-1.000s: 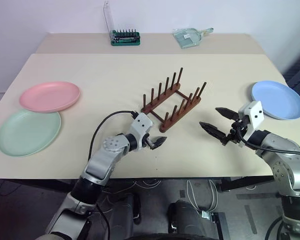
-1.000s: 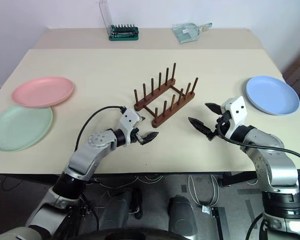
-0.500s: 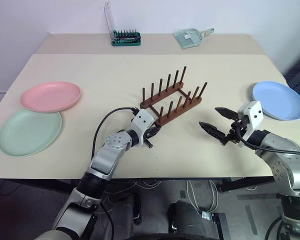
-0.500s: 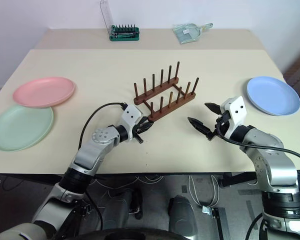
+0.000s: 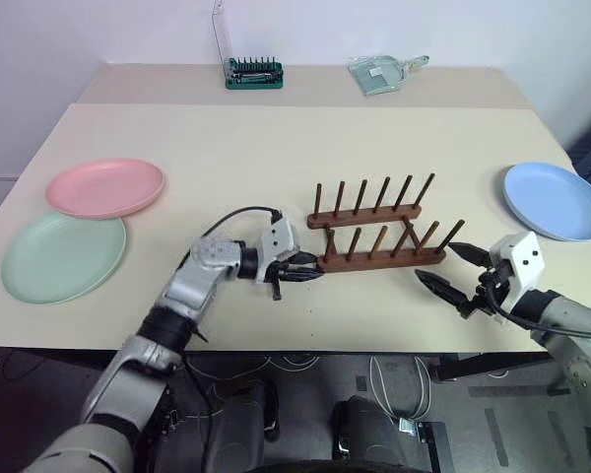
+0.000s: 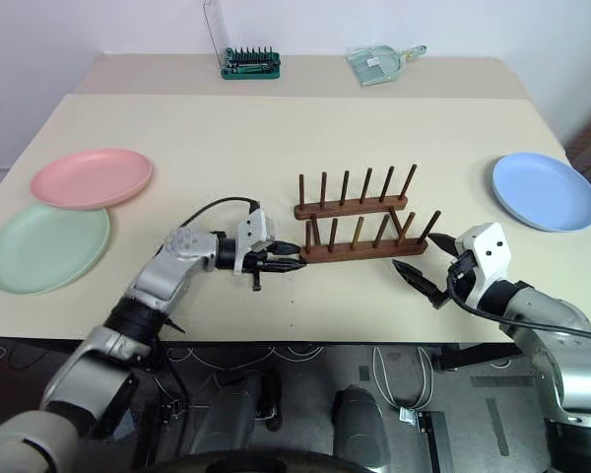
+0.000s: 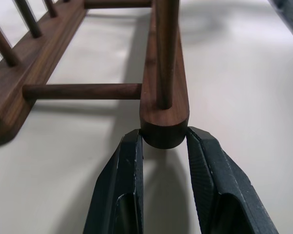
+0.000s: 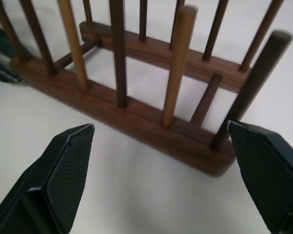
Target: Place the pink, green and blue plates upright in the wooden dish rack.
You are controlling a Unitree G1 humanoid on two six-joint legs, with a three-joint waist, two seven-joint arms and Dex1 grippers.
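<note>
Head views: a cream tabletop [image 5: 276, 138] carries a small dark brown wooden dish rack [image 5: 374, 236] with two rails and two rows of thin upright pegs, lying crosswise near the front edge. It is empty. A round pale pink plate [image 5: 105, 187] and a round mint green plate [image 5: 63, 256] lie flat, touching or slightly overlapping, well apart from the rack on the robot's left. A round light blue plate [image 5: 555, 200] lies flat on the robot's right. At the far edge sit a green tool bit holder [image 5: 253, 73] and a clear plastic dustpan [image 5: 379, 73].

The left gripper [image 5: 310, 271] reaches level across the tabletop, its jaws pinching the left end of the rack's nearer rail. The right gripper [image 5: 456, 270] sits just beside the rack's right end, jaws spread wide and holding nothing.

Left wrist view: the two black fingers [image 7: 119, 190] clamp the rounded tip of the rail, gripping only its very end.

Right wrist view: the open fingers [image 8: 63, 170] frame the rack's near corner pegs without touching them.

Risks, as a judgement: the hold is shallow, so the rail could slip out or the light rack could pivot or tip if it is dragged further. The right gripper's spread jaws are close enough to snag a peg. All three plates lie flat on the tabletop, leaving little for the jaws to get under.
</note>
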